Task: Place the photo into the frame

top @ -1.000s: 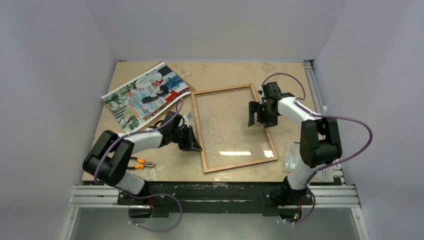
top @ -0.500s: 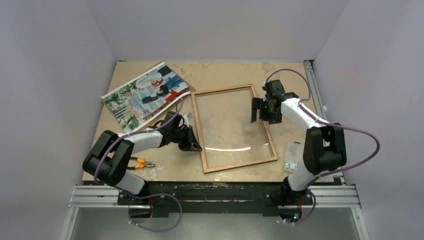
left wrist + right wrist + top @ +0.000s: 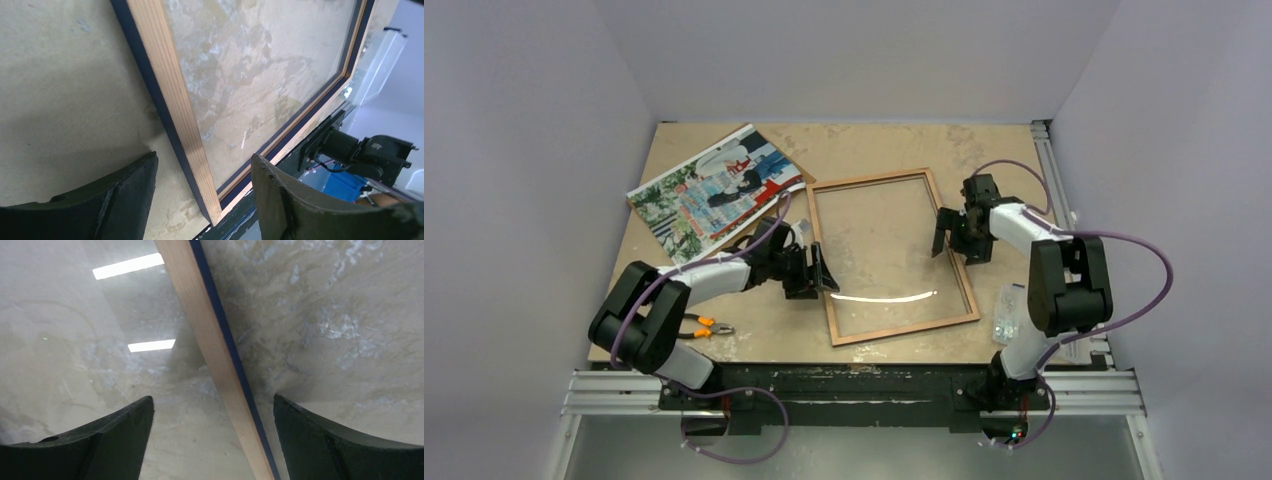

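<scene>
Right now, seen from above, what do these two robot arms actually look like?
Both the left arm and right arm have white shells with bulky black joint housings. A thin purple cable loops loosely along each one. The left gripper and right gripper are matte black, each with two broad, curved fingers of rough texture. No lettering is visible.

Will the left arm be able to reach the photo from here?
Probably yes. The left gripper is open astride the left rail of the frame, and the photo lies uncovered just beyond, on that arm's side.
</scene>
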`<state>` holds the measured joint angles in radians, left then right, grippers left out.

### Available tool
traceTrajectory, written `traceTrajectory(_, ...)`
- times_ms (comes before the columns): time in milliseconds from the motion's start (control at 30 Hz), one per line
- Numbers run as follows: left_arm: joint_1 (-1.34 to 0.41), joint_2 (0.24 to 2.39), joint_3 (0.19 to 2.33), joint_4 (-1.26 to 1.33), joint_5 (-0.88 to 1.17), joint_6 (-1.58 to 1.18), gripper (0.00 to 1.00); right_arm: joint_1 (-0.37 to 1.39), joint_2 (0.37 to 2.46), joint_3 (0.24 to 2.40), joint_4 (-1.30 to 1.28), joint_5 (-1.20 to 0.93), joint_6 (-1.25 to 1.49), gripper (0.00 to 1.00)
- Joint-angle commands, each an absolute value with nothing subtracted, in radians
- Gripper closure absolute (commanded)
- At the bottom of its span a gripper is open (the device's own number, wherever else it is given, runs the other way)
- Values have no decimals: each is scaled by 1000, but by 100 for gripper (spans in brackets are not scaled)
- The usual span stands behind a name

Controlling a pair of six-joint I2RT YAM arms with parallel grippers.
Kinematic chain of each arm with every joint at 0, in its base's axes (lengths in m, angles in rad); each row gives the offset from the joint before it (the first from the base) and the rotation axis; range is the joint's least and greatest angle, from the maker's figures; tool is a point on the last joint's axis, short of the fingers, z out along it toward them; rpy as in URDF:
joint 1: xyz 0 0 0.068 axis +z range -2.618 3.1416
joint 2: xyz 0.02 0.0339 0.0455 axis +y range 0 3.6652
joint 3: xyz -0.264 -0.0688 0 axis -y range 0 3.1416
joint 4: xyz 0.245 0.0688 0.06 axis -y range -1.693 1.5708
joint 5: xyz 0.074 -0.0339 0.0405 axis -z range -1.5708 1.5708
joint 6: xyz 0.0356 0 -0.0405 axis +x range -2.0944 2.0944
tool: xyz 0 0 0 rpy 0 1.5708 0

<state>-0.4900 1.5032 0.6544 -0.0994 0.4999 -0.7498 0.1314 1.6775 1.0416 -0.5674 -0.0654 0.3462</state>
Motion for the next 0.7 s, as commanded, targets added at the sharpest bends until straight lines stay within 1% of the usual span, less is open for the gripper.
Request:
traceTrajectory(0, -440, 1547, 657, -56, 461, -777, 32, 126, 1673, 1002, -495, -161, 376, 14)
traceTrajectory(267, -429, 1687, 764, 29, 511, -795, 33, 125, 1654, 930, -462, -228, 396, 15)
traceTrajectory(500, -462, 1745, 865, 5, 517, -800, 35, 125, 1594, 893, -470, -202, 404, 15)
traceTrajectory(667, -493, 1765, 895, 2, 506, -809, 35, 117, 1580, 921, -493, -154, 399, 14)
